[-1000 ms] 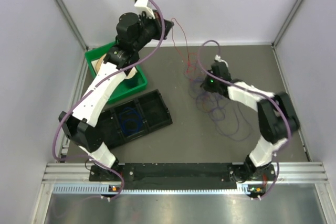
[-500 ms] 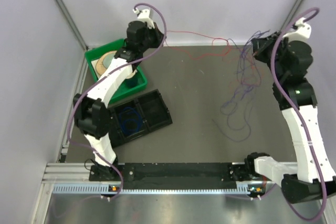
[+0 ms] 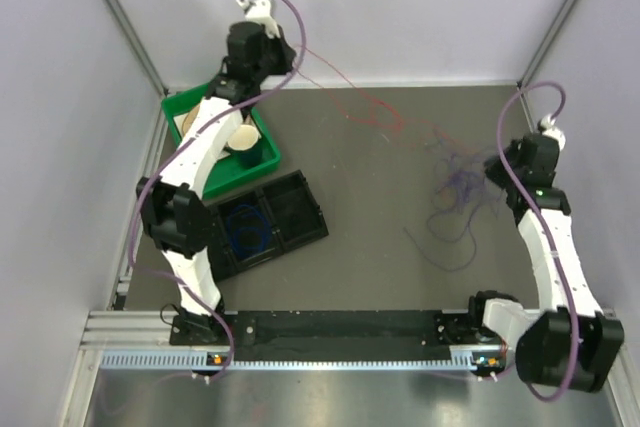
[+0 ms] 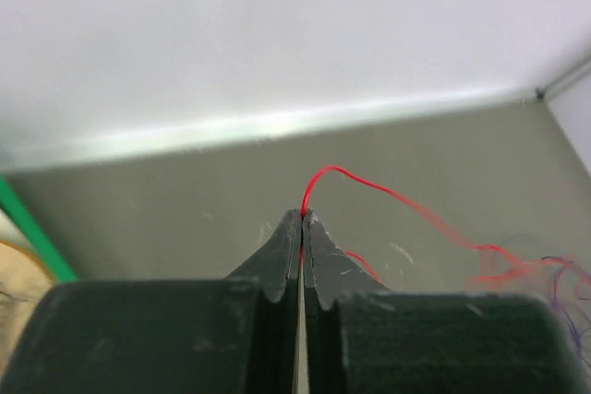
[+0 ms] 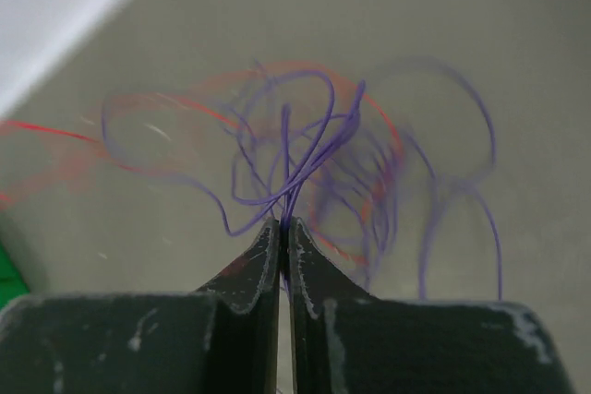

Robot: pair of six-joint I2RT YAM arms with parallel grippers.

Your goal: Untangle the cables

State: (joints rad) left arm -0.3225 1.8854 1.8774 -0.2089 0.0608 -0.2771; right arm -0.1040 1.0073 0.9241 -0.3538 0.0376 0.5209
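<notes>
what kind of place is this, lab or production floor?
Most likely a lab test cell: plain white walls on metal posts, the left arm and right arm bolted to an aluminium rail, and loose thin cables strewn over a grey tabletop.

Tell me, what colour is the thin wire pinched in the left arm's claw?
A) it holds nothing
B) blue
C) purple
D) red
D: in the left wrist view the left gripper is shut on a red cable that arcs out from its tips. The purple cables are pinched by the right gripper instead.
</notes>
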